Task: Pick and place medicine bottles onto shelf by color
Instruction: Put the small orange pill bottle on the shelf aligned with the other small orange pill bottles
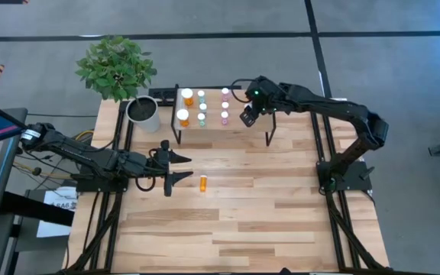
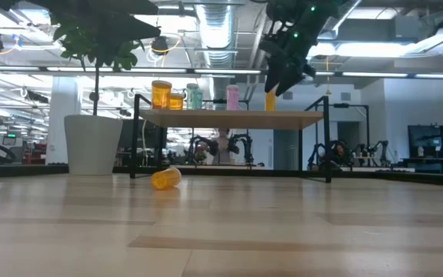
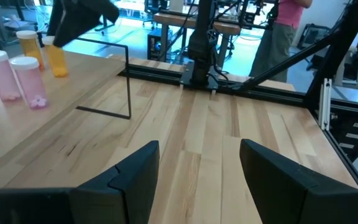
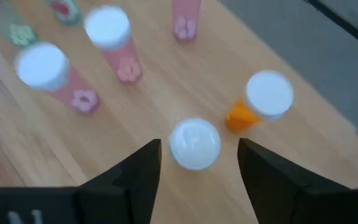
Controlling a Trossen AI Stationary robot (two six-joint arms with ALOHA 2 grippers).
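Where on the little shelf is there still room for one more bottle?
The shelf's right part, beyond the right hand, is bare. The left part is crowded with orange, green and pink bottles in rows.

Overhead, table-level, two wrist views (shelf [image 1: 221, 114] shared)

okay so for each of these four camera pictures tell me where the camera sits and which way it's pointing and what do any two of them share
High view: overhead, looking straight down on the small wood-topped black-legged shelf; both dark arms show.
Low view: table height, looking level at the fallen orange pill bottle; right end effector descends from above.
Left wrist view: on the left arm, facing across the table; left end effector open.
Right wrist view: looking down onto the shelf; right end effector open over a white-capped bottle.
High and low views share the fallen bottle.
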